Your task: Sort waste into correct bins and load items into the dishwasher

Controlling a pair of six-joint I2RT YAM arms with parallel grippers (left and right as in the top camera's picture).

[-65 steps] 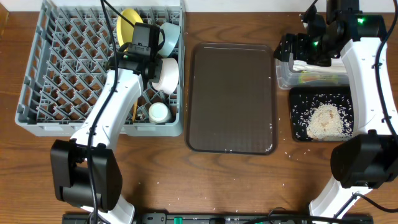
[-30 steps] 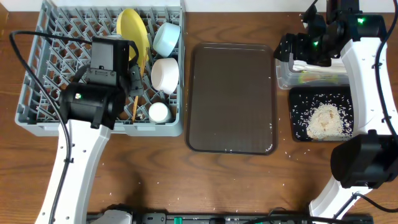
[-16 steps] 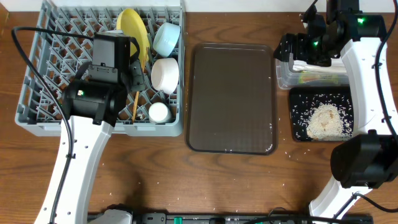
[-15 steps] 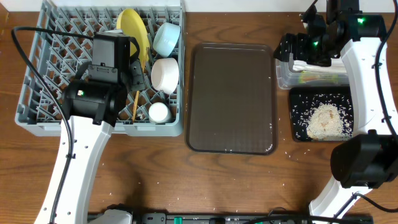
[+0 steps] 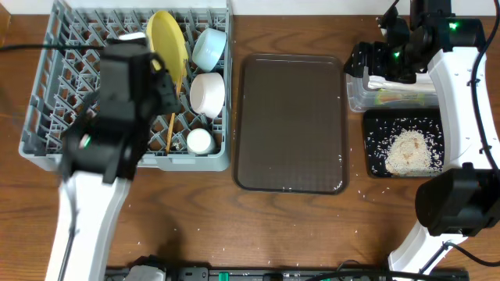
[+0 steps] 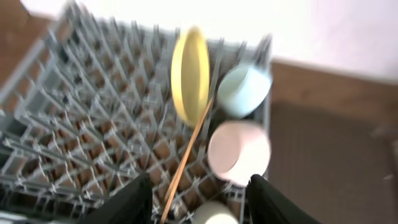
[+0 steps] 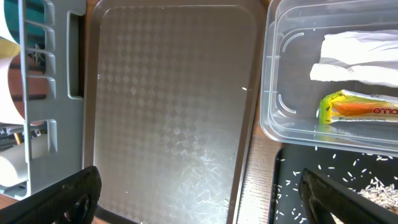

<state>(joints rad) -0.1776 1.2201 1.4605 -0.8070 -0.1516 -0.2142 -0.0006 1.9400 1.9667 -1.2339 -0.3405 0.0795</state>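
Grey dish rack (image 6: 74,124) beneath the spread, empty left end effector (image 6: 200,183) seems only partly loaded, though blur hides detail; right end effector (image 7: 199,180), likewise spread, hovers. Next: lift clear.

left arm (image 5: 109,133): stretched forward, blurred | left gripper (image 6: 199,200): jaws apart, empty | right gripper (image 7: 199,190): jaws spread wide, empty, pointing down
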